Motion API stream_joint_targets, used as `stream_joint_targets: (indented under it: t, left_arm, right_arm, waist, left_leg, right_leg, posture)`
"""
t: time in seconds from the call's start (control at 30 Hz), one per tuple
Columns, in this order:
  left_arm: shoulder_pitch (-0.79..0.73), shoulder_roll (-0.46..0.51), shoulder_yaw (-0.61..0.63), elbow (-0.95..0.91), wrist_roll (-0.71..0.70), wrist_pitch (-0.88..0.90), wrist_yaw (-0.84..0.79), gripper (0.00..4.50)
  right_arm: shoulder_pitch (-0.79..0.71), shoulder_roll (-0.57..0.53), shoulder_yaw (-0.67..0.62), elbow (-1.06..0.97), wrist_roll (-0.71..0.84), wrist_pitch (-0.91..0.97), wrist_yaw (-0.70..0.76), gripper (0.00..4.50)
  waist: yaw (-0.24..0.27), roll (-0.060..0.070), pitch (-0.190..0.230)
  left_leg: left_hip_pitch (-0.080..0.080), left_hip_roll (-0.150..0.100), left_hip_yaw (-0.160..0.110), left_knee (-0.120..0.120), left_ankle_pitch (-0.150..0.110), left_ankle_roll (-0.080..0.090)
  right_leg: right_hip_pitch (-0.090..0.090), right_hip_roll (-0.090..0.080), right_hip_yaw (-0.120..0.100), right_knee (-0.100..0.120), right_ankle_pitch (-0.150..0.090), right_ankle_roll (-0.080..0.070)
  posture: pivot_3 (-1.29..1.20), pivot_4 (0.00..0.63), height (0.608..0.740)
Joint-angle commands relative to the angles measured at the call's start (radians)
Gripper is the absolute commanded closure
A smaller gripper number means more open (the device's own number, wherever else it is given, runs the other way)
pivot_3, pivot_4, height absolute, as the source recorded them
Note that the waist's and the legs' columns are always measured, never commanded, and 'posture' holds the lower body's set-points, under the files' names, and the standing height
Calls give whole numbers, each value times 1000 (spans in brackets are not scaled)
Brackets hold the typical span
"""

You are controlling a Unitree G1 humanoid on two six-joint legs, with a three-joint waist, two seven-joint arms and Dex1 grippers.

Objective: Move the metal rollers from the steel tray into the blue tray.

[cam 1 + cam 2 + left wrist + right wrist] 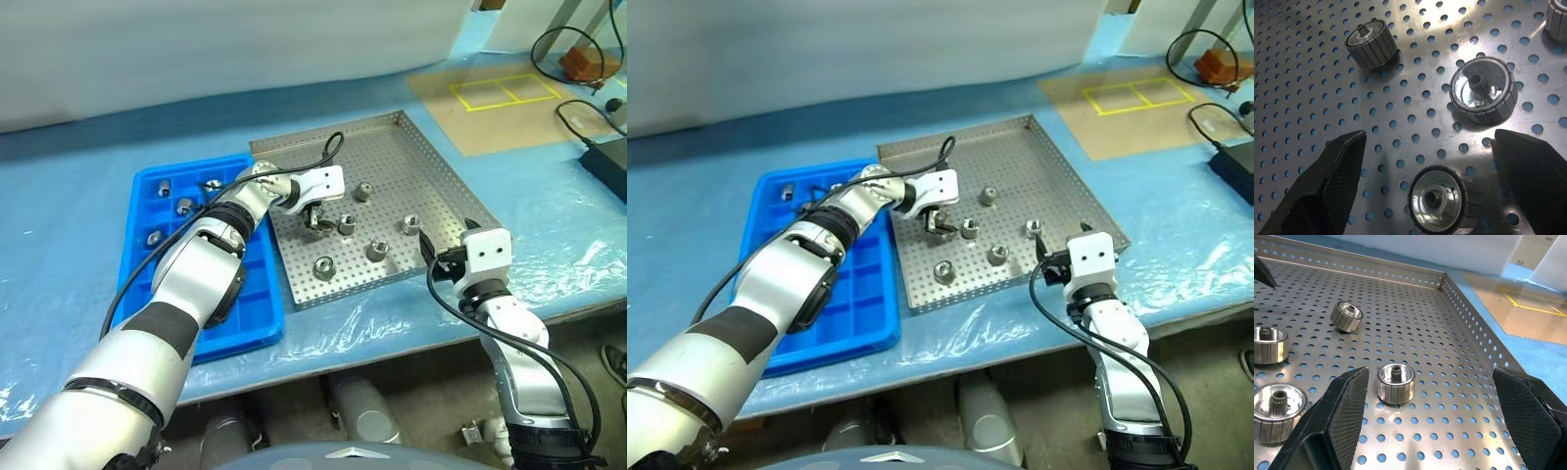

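Note:
The steel tray [431, 162] lies mid-table with several metal rollers on its perforated floor, among them one at the far side [362, 191] and one near the front rim [323, 266]. The blue tray [230, 313] sits to its left and holds several rollers [185, 205] in its far compartments. My left gripper [314, 217] is low over the steel tray's left part. It is open, and a roller [1442, 198] stands between its fingers [1327, 186]. My right gripper [446, 235] is open and empty at the tray's near right corner, with a roller [1396, 382] ahead of it.
A blue plastic sheet covers the table, whose front edge runs just below both trays. At the far right are a brown board with yellow tape squares [505, 93], a black box [609, 162] and looping cables [573, 44].

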Motion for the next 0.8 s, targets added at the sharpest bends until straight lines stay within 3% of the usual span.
stream_joint_targets:
  t: [0.03,0.7,0.8]
  left_arm:
    - [-7,24,17,-9,-6,3,-45,53]
    - [37,17,-6,-3,52,93,25,53]
    - [42,21,-6,-3,51,85,11,568]
  right_arm:
    - [-1,-3,-10,-56,-4,-5,-4,375]
    - [7,0,11,-46,-31,-7,-1,375]
    - [4,-3,10,-42,-32,-8,0,375]
  waist:
    - [-8,0,0]
    - [-16,1,0]
    - [-17,1,0]
  left_leg:
    - [-1,0,0,1,0,1]
    - [2,-7,-5,14,-7,12]
    - [2,-7,-7,15,-7,12]
  right_leg:
    - [0,-1,-1,0,0,0]
    - [15,-13,-11,-2,0,0]
    - [16,-13,-13,-3,0,0]
  posture:
    - [-719,150,740]
    - [-720,150,740]
    - [-718,150,740]
